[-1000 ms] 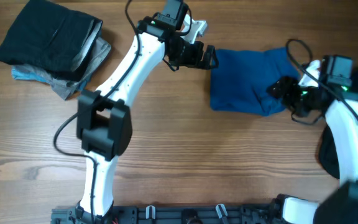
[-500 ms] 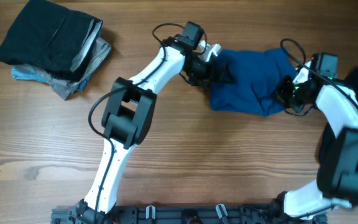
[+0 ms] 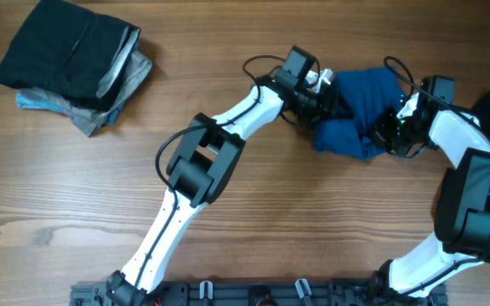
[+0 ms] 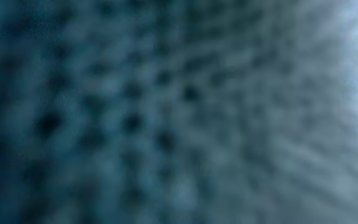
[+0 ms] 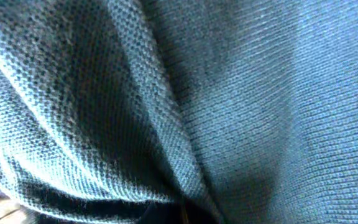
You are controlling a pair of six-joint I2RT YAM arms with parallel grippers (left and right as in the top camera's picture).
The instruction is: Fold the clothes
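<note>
While the blue shirt (image 3: 360,102) lies bunched toward the desk's (image 3: 270,212) far right corner, we judge a fold underway, the right pincer (image 3: 388,132) clenched on it, the left pincer (image 3: 328,109) buried where we cannot tell its state, and flattening needed next.

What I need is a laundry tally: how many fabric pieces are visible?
4: a bunched royal-blue shirt at upper right; a black garment, a grey piece and a light-blue piece stacked at upper left; the stack may hide more.

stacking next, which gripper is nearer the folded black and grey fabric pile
Left: left gripper is right of the pile, at the blue shirt's near edge; right gripper farther right.
</note>
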